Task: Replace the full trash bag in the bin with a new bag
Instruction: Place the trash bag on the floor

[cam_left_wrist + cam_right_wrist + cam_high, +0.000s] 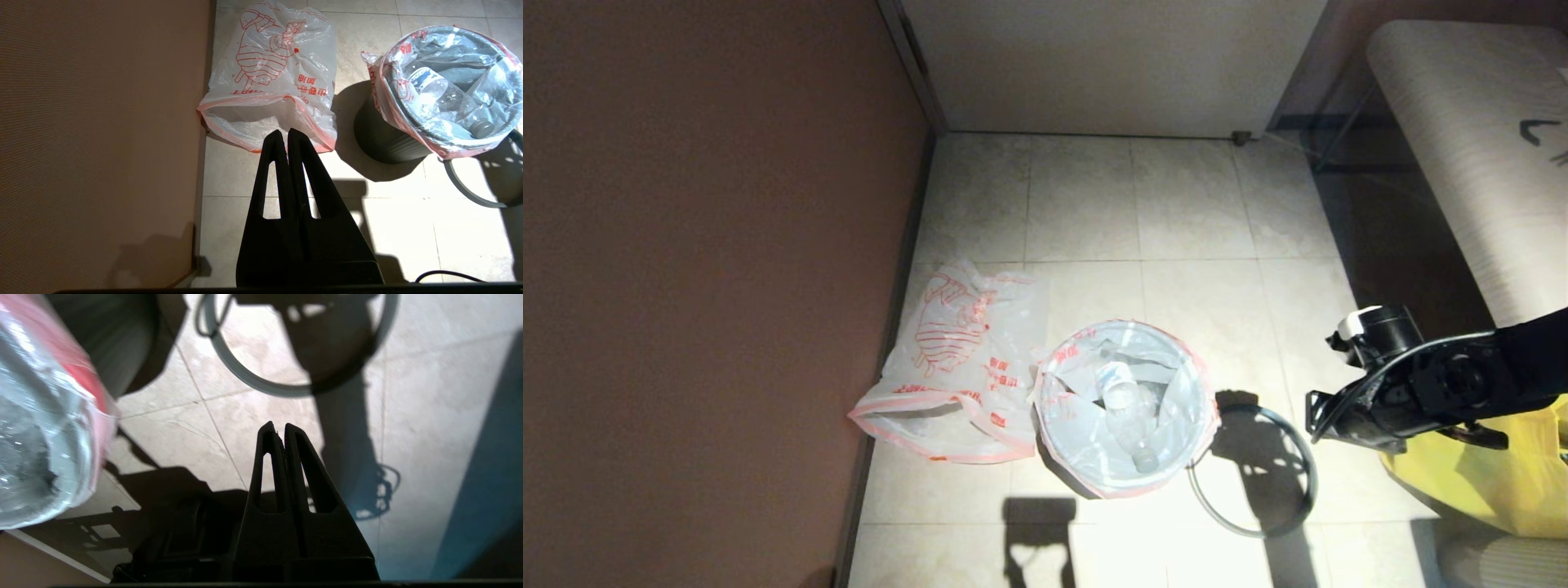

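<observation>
The black bin (pixel 1066 475) stands mid-floor, lined with the full trash bag (pixel 1078 425), whose pink-red edge folds over the top; a clear plastic bottle (pixel 1123 400) lies inside. The bin's grey hoop (pixel 1215 513) is off it, flat on the tiles to its right. Left of the bin, the new bag (pixel 956 359) with the red drawing lies flat by the wall. My left gripper (pixel 285 136) is shut and empty, above the floor at the new bag's (pixel 269 69) open edge. My right gripper (pixel 280 426) is shut and empty, near the hoop (pixel 253 377).
A brown wall (pixel 703 286) runs along the left, close to the new bag. A large yellow bag (pixel 1503 482) sits at the right under my right arm (pixel 1413 384). A pale striped counter (pixel 1470 147) is at the upper right. Open tiles lie beyond the bin.
</observation>
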Tool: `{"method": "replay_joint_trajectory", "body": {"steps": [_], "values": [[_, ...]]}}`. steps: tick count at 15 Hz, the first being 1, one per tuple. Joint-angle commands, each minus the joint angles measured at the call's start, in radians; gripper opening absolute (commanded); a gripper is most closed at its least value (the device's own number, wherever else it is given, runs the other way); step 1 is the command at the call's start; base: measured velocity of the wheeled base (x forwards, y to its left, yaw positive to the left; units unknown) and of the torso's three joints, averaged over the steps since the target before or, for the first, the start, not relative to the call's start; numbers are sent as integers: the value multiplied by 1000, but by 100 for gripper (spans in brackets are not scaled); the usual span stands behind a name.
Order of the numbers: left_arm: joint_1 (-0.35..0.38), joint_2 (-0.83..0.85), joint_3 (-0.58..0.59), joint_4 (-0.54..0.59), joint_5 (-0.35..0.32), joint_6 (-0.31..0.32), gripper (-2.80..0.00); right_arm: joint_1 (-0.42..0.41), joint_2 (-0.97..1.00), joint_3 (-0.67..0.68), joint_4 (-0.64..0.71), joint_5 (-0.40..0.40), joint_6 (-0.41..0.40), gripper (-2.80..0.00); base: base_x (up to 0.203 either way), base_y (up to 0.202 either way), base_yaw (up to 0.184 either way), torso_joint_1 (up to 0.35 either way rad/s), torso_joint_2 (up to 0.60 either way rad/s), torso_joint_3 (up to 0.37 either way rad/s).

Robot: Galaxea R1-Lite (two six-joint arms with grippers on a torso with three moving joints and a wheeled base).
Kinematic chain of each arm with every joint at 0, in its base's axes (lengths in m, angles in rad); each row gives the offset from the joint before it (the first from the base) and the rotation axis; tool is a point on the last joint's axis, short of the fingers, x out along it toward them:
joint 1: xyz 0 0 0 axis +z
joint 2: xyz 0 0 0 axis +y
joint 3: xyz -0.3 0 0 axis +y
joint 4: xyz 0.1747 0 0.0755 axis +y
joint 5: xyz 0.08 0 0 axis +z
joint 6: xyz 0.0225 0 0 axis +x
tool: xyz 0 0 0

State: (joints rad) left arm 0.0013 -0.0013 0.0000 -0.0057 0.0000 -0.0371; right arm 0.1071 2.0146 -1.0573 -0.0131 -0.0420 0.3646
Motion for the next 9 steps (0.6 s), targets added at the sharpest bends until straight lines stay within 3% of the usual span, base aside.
{"method": "replay_joint_trajectory", "body": {"steps": [1,7,8,9], "values": [[0,0,0,0,0,-1,-280,28,71,-49,-39,13,-20,-280,0,0,0,0,0,0],[0,0,1,0,0,-1,-280,104,74,-95,-44,92,-103,-280,0,0,0,0,0,0],[0,0,0,0,0,-1,-280,126,85,-99,-44,87,-118,0,0,0,0,0,0,0],[0,0,0,0,0,-1,-280,148,100,-107,-57,83,-131,0,0,0,0,0,0,0]]}}
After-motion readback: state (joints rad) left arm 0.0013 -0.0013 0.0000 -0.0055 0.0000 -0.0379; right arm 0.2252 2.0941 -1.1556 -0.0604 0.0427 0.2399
